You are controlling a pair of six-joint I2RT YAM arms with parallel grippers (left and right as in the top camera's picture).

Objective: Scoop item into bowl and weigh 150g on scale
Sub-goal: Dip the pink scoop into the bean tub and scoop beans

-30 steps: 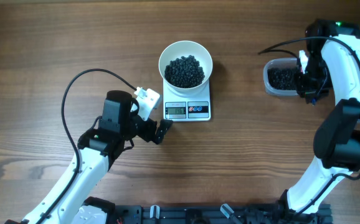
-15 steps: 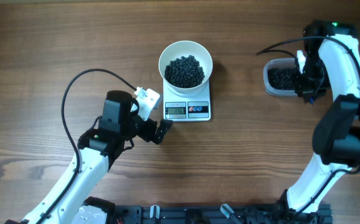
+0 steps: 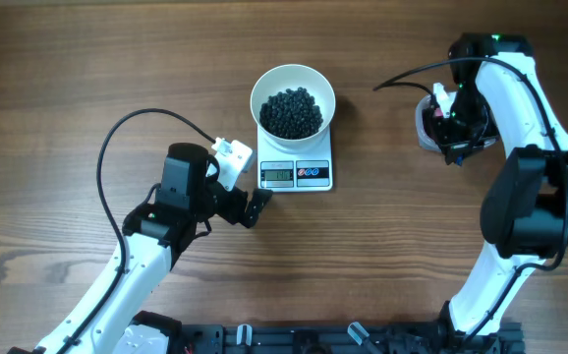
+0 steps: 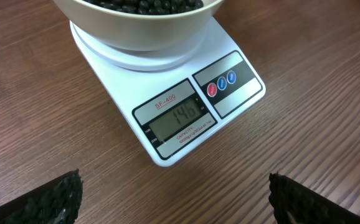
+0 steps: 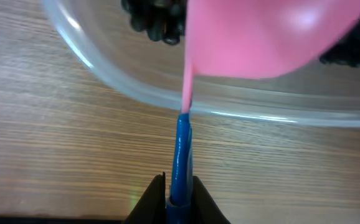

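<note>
The left gripper [image 3: 253,208] hangs wide open and empty, lower left of the scale [image 3: 313,174] at top centre, whose display shows 146. The bowl [image 3: 262,90] on it holds heaped beans [image 3: 291,112], so I'd judge only a small top-up remains. Upper right, the right gripper [image 5: 179,199] clamps the blue handle [image 5: 181,155] of the pink scoop [image 5: 261,37] over the clear tub [image 5: 136,87]

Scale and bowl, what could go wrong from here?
The display on the scale reads 146, so a full scoop would likely overshoot. The right tool pinches only the scoop's thin blue handle, so beads may spill leaving the tub. The open left tool sits near the scale and could nudge it.
</note>
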